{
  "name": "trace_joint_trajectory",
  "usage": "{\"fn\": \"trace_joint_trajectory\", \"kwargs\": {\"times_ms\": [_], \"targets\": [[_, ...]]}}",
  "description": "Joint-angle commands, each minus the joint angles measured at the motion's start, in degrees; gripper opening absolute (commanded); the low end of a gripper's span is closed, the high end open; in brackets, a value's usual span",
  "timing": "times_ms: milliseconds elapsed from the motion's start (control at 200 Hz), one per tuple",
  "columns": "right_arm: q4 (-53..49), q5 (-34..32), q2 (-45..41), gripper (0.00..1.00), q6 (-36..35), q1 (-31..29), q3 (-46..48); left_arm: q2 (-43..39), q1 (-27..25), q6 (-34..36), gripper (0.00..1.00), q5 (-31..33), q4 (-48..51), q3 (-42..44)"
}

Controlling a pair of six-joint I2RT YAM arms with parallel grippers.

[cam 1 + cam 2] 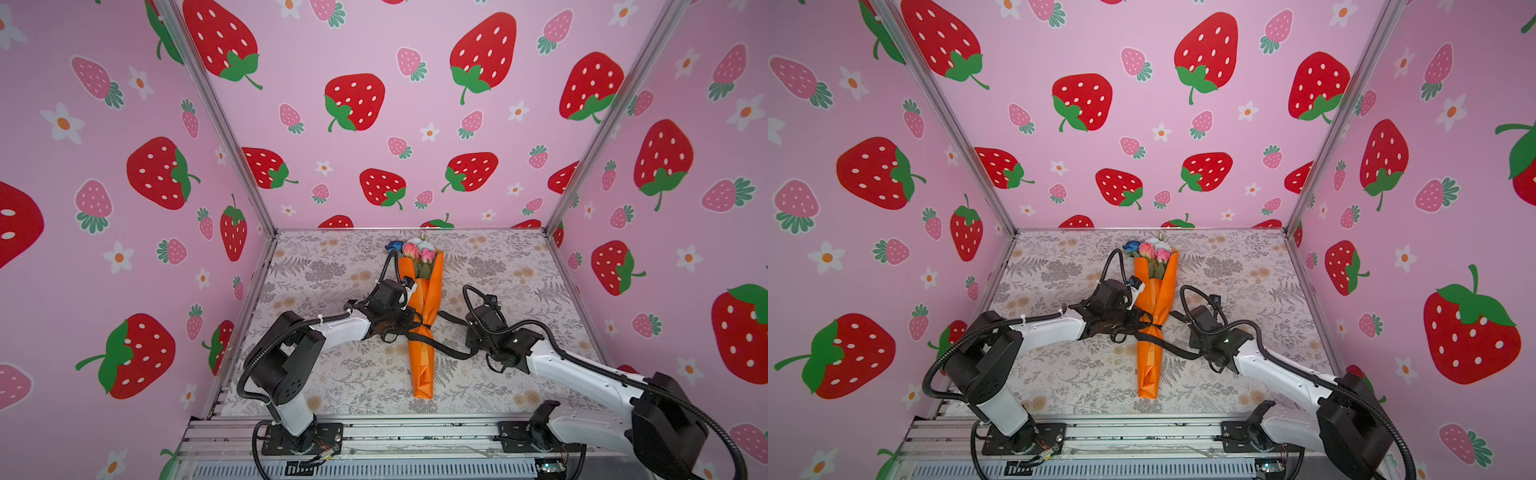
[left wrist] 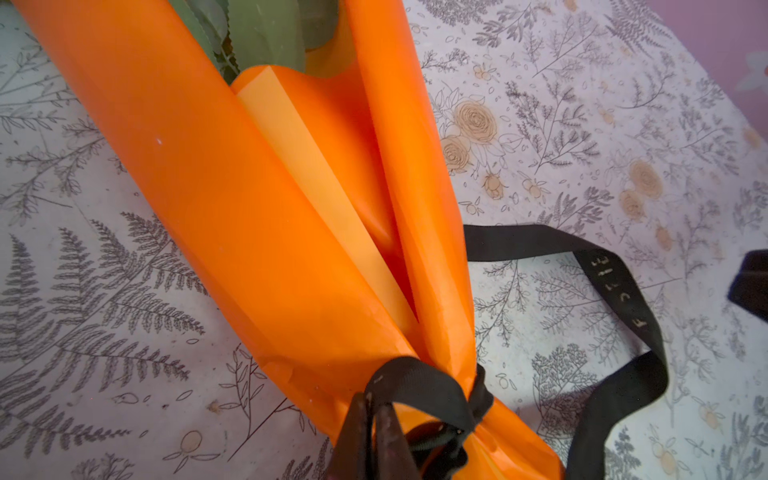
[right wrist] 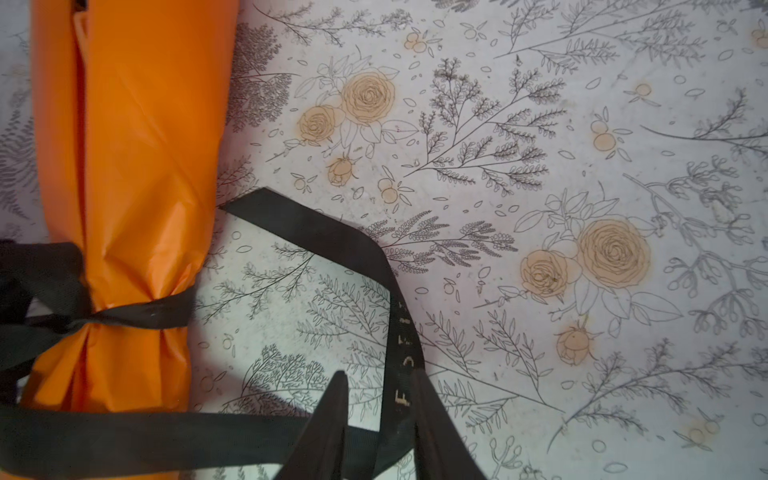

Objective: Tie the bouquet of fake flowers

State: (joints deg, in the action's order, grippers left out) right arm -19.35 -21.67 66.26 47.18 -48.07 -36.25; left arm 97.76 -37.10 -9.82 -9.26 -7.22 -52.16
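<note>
1. Right, 2 arms, 1 per side. L arm (image 1: 336, 328) comes in from the left, and its wrist block (image 1: 388, 299) sits against the bouquet's left edge.
2. L gripper (image 2: 371, 401): jaws closed, pinching the black band right at the wrap and touching the orange paper.
3. 1 bouquet (image 1: 424, 299) lies flat mid-mat btw the 2 grippers, blooms toward the back wall, stem end toward the front rail.
   - It is wrapped in 1 sheet of orange paper (image 2: 249, 208).
   - Blooms in both top views: 1 blue (image 1: 390, 246), 2 pink (image 1: 409, 249), plus a pale white cluster (image 1: 420, 242) I can't count apart.
   - Green leaves (image 2: 266, 33) show in the paper's mouth.
4. 1 black ribbon (image 3: 316, 230) w/ pale lettering is cinched round the paper's waist. 1 tail crosses the lower paper and runs right over the mat. A loose loop lies on the mat just right of the bouquet.
5. R gripper (image 3: 376, 386): jaws apart, w/ the lettered strip passing btw the fingers. It is just right of the bouquet, off the paper. R arm (image 1: 582, 374) reaches in from the right.
6. In the way: the L wrist block hides the knot's left half in both top views.
7. Around: 1 floral mat (image 1: 324, 374) and 3 strawberry-print walls (image 1: 374, 104).
</note>
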Motion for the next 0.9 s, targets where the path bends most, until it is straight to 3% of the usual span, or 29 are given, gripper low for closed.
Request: {"fn": "trace_joint_trajectory", "kwargs": {"times_ms": [0, 55, 90, 280, 685, 800, 895], "targets": [[3.2, 4.3, -1.9, 0.32, -5.3, -2.6, 0.1, -1.7, 0.2, -0.1, 0.07, -1.0, -1.4, 0.2], [6.1, 7.8, -1.2, 0.33, -6.7, -3.6, 1.0, -1.7, 0.2, -0.4, 0.07, -1.2, -1.5, 0.2], [6.8, 9.0, -0.3, 0.34, -7.1, -4.3, 1.3, -1.8, 0.2, -0.6, 0.02, -1.3, -1.5, 0.2], [9.7, 11.3, 5.5, 0.40, -10.0, -8.7, 2.3, -2.0, 0.2, -1.0, 0.00, -2.0, -1.8, 0.3], [16.6, 8.7, 15.7, 0.50, -13.4, -10.6, -0.1, -3.7, 0.1, -0.6, 0.00, -2.1, -1.8, 1.1], [17.4, 6.9, 16.5, 0.39, -13.4, -10.3, -1.2, -4.2, 0.1, -0.3, 0.00, -2.2, -1.6, 1.4], [17.3, 5.2, 16.0, 0.18, -13.3, -9.8, -2.2, -4.4, 0.2, 0.0, 0.00, -2.4, -1.7, 1.9]]}}
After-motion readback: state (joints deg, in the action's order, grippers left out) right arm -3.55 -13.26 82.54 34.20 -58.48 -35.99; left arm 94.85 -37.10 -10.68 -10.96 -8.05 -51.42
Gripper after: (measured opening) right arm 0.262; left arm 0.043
